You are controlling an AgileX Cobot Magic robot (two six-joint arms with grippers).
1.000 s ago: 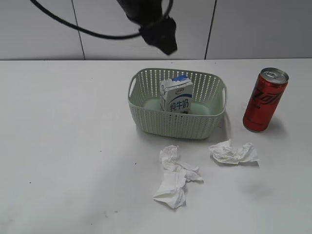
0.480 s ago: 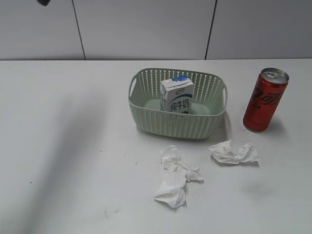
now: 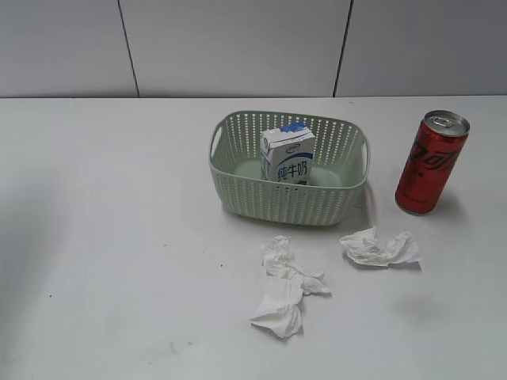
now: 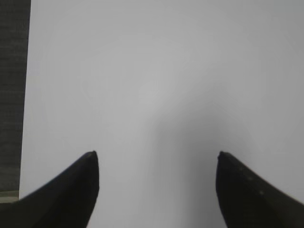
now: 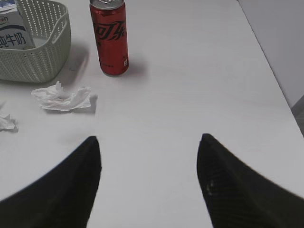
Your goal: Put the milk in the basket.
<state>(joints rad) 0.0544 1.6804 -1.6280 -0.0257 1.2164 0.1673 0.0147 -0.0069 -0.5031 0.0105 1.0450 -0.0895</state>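
Note:
The milk (image 3: 287,156), a small white carton with a blue top and blue characters, stands upright inside the pale green basket (image 3: 238,178) at the table's middle back. Both also show at the top left of the right wrist view: the milk (image 5: 13,33) and the basket (image 5: 47,52). Neither arm shows in the exterior view. My left gripper (image 4: 156,154) is open and empty over bare white table near its left edge. My right gripper (image 5: 149,137) is open and empty over bare table, well to the right of the basket.
A red can (image 3: 430,162) stands right of the basket and also shows in the right wrist view (image 5: 109,38). Crumpled white tissues (image 3: 283,289) (image 3: 380,247) lie in front of the basket. The table's right edge (image 5: 273,78) is near the right gripper.
The left arm, above the basket a second ago, has swung away up and left and is out of the exterior view. The milk stays standing in the basket.

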